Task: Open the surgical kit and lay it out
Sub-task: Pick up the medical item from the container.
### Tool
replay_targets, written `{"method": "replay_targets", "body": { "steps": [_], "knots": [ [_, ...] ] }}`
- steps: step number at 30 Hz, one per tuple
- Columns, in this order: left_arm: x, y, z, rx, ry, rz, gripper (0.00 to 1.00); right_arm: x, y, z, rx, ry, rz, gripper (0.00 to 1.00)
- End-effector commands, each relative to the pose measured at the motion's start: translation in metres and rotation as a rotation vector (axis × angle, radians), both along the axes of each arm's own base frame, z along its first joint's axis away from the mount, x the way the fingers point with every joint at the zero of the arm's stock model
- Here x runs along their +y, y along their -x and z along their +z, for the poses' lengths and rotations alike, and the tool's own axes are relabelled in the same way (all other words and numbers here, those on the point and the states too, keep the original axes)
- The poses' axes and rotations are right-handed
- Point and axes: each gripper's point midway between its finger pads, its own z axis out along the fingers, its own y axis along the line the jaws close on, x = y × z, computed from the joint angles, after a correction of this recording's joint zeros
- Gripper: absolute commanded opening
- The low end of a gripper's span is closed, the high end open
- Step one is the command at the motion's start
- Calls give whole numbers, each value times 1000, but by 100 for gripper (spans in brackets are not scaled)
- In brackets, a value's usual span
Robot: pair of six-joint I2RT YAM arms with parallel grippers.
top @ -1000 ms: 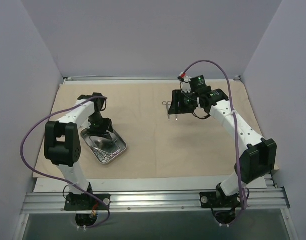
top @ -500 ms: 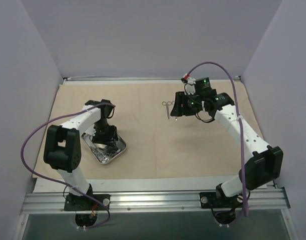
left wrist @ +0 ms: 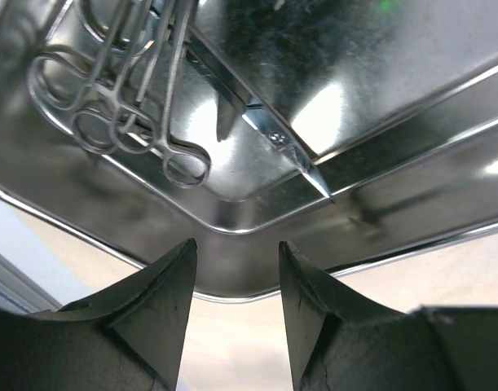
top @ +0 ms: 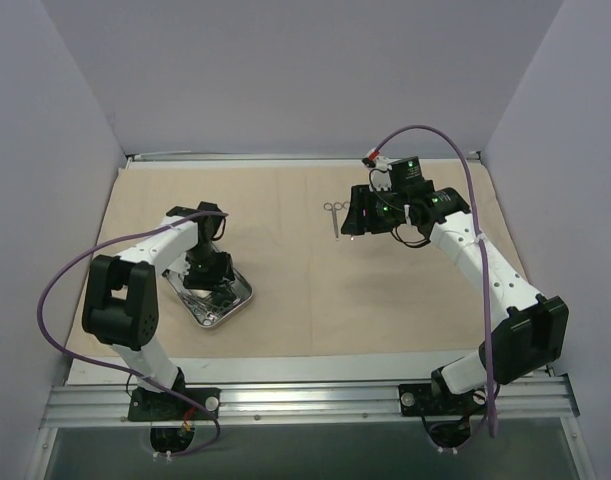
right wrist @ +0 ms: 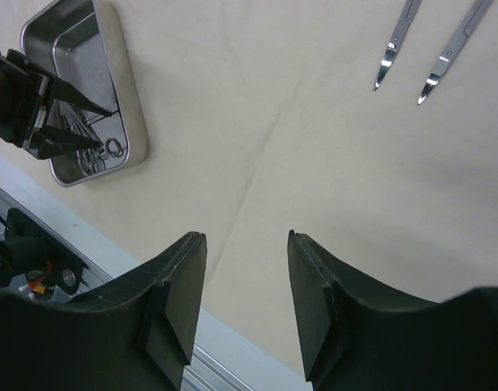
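The beige cloth wrap (top: pixel 285 290) lies spread flat over the table. The steel tray (top: pixel 243 292) sits on it at the near left, with several ring-handled instruments (left wrist: pixel 118 114) and a pointed blade (left wrist: pixel 273 138) inside. My left gripper (top: pixel 207 274) hangs low over the tray; in the left wrist view it (left wrist: pixel 236 265) is open and empty above the tray's corner wall (left wrist: pixel 412 204). Two instruments (top: pixel 332 215) lie on the cloth at the far middle. My right gripper (top: pixel 357 220) hovers just right of them, open and empty (right wrist: pixel 244 244); their tips (right wrist: pixel 385 61) show at its view's top.
Grey walls close in the left, back and right sides. A metal rail (top: pixel 305 400) with both arm bases runs along the near edge. The tray (right wrist: pixel 126 122) also shows in the right wrist view at upper left, with the left gripper in it.
My left gripper has moved nearer and lower into the tray. My right gripper has barely moved.
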Motion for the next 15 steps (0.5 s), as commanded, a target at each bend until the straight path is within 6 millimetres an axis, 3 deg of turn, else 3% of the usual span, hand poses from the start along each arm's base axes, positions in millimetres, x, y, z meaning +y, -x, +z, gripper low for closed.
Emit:
{"method": "replay_targets", "body": {
  "steps": [1,8,15],
  "knots": [
    [16,-33,-3,-65,-78,509,54,-1,3,15,-60,-9,16,45],
    [29,-33,-8,-22,-117,539,54,-4,1,12,-55,-4,9,45],
    [39,-45,-12,-21,-121,557,54,-4,-2,8,-45,0,12,45]
  ]
}}
